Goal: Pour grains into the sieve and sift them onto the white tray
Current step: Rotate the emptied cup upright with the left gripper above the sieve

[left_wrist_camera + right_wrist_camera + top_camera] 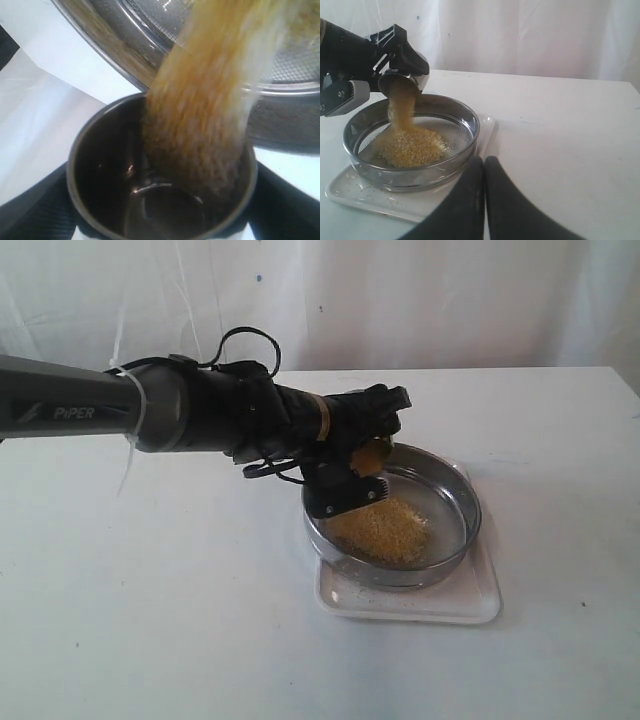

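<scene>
My left gripper (362,478) holds a small steel cup (376,452), tipped over the near-left rim of the sieve (468,515). Golden grains (400,107) stream from the cup (415,77) onto a pile (385,530) on the mesh. The sieve (470,131) rests on the white tray (482,600). In the left wrist view the cup's mouth (100,170) fills the picture, with grains (210,110) sliding out toward the sieve (120,35); dark fingers (35,212) flank it. My right gripper (484,162) is shut and holds nothing, just short of the tray's edge (350,192); it is out of the exterior view.
A white table (150,620) carries everything, with a white curtain (420,300) behind it. A few stray grains lie on the tray's lip (395,200). The left arm (90,412) stretches across the table's left half.
</scene>
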`<action>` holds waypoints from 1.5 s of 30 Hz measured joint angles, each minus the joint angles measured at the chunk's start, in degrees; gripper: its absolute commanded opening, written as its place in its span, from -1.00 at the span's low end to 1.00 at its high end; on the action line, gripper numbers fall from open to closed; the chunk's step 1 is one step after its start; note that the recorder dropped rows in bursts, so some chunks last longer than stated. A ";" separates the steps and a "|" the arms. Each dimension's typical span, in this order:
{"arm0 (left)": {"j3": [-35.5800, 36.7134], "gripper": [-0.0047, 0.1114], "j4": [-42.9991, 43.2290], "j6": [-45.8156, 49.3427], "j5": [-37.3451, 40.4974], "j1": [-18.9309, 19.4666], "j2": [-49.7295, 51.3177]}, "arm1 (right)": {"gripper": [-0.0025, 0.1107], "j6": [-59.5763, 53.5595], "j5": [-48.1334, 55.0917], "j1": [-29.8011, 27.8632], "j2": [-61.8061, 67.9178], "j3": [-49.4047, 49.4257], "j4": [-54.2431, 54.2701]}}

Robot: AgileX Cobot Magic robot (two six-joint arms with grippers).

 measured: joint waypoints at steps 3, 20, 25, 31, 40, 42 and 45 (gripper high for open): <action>0.00 -0.92 2.49 0.21 0.00 0.00 0.00 | -0.96 0.00 0.00 0.00 0.00 0.00 0.00; 0.00 -0.92 10.67 3.89 -0.11 -3.44 -3.34 | -0.96 0.00 0.00 0.00 0.00 0.00 0.00; 0.00 -0.92 11.35 5.01 -0.47 -4.34 -4.93 | -0.96 0.00 0.00 0.00 0.00 0.00 0.00; 1.61 -0.92 11.38 5.65 0.33 -4.63 -5.68 | -0.96 0.00 0.00 0.00 0.00 0.00 0.00; 4.61 -0.92 10.50 5.90 -0.22 -4.43 -8.16 | -0.96 0.00 0.00 0.00 0.00 0.00 0.00; 4.61 -0.92 10.45 5.62 -0.65 -4.43 -8.17 | -0.96 0.00 0.00 0.00 0.00 0.00 0.00; 4.61 -0.92 10.35 5.64 -0.65 -4.33 -8.27 | -0.96 0.00 0.00 0.00 0.00 0.00 0.00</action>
